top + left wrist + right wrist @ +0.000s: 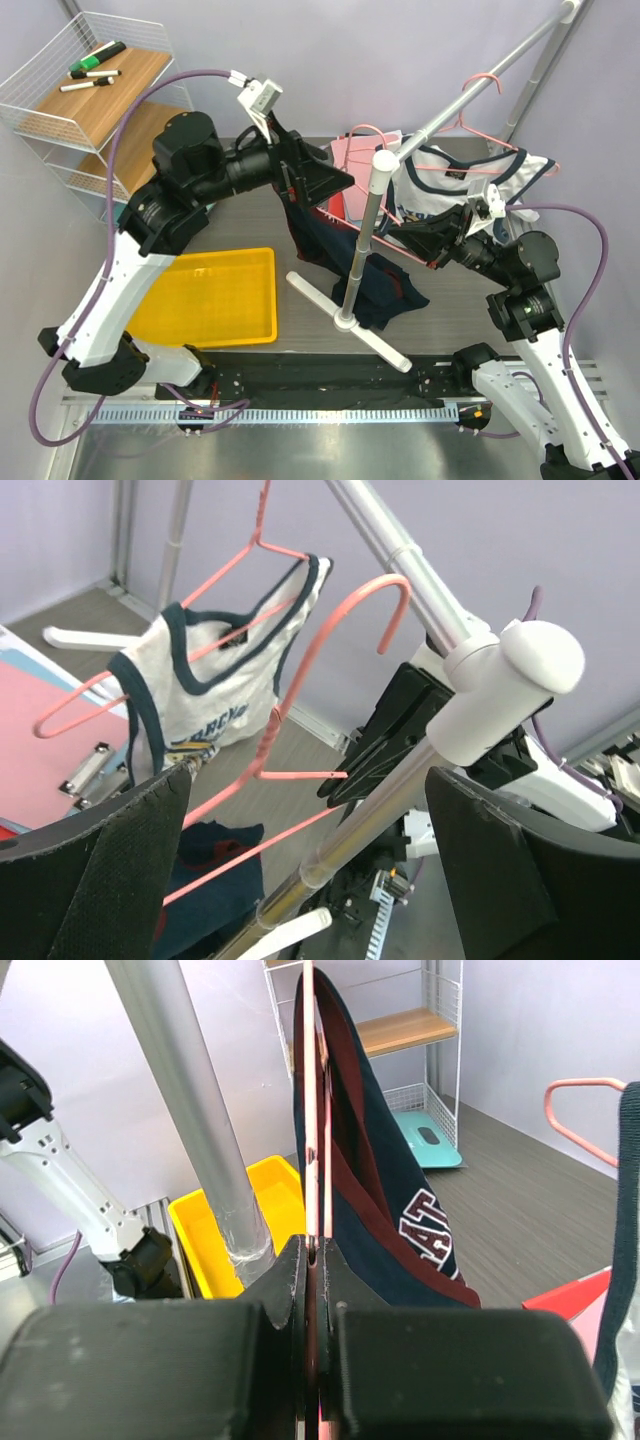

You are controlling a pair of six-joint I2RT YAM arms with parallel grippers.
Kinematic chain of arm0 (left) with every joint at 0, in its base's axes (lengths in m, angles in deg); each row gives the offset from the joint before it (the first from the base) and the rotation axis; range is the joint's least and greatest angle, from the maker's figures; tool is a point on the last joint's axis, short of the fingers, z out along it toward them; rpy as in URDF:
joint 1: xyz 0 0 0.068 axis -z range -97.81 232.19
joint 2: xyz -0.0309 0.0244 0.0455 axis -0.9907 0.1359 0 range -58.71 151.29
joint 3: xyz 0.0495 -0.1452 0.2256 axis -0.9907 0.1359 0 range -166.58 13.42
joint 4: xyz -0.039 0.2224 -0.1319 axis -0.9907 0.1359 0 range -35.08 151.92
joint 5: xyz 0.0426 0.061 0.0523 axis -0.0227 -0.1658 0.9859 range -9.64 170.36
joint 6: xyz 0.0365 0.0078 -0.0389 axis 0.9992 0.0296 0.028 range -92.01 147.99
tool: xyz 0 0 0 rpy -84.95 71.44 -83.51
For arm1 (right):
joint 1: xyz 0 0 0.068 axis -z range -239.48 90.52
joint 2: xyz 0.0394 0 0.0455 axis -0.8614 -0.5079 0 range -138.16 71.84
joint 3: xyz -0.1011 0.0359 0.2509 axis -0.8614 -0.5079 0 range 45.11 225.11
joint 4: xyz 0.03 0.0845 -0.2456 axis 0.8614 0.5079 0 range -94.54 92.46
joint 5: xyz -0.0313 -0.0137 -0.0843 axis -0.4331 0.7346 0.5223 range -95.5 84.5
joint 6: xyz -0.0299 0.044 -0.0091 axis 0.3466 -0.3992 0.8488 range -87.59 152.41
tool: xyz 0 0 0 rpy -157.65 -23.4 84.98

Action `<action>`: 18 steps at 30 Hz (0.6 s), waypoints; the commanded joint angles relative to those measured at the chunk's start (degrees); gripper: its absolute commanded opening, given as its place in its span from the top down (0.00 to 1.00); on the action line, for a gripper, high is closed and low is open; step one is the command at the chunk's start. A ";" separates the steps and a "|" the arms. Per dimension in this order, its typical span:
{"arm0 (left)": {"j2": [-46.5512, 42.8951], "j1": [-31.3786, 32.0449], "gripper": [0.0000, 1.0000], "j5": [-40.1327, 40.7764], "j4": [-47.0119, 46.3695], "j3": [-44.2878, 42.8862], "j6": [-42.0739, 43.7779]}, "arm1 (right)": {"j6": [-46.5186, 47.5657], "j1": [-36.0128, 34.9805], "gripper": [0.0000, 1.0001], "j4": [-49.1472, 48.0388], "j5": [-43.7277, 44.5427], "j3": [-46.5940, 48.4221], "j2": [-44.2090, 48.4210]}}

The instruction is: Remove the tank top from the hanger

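Reading from the left, my left hand (335,183) is spread wide with nothing in it, just beside the upper edge of the navy tank top (308,238). The top droops in loose folds across the rack pole (362,245), and its lower end seems to reach the table (450,320). Further right, my right hand (315,1260) is pressed together on the thin pink hanger (309,1110), with the top's maroon-trimmed edge draped along that wire. I cannot tell whether the hook is on the rail.

I judge the top light, soft and limp. It should stretch rather than slide, and a strap may snag on the hanger's shoulder. The best hold looks like the bound strap edge near the hanger's end, where the fabric is doubled. I would draw it sideways off the arm. The wire looks springy and could twist in the pinch.
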 commanded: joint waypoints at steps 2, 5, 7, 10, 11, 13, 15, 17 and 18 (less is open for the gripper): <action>-7.58 -0.11 0.00 8.06 -2.76 -0.29 0.11 | -0.12 0.07 0.99 -5.23 3.36 1.58 1.01; -12.06 -0.11 0.04 10.97 -3.38 2.96 -0.06 | -0.38 0.07 0.99 -4.09 4.33 2.28 0.83; -14.35 -0.03 0.08 13.34 -3.30 5.24 -0.33 | -1.08 0.07 0.99 -3.82 4.94 2.37 1.01; -18.58 -0.11 0.17 16.68 -3.12 10.43 -1.81 | -1.70 0.07 0.99 -3.21 5.56 2.55 1.44; -19.20 -0.11 0.20 17.04 -3.21 13.05 -2.34 | -1.87 -0.02 0.99 -3.12 5.65 2.55 1.62; -19.99 -0.11 0.27 17.04 -3.38 14.74 -3.22 | -2.22 0.07 0.99 -3.12 5.82 2.46 1.88; -19.30 -0.11 0.34 17.65 -2.34 16.24 -4.10 | -2.31 0.07 0.99 -2.95 6.18 2.63 1.97; -18.41 -0.11 0.39 20.11 -1.37 16.77 -4.72 | -2.31 -0.02 0.99 -2.77 6.26 2.81 2.06; -17.89 -0.11 0.41 20.81 -0.58 16.94 -4.72 | -2.31 0.07 0.99 -2.68 6.27 2.98 2.06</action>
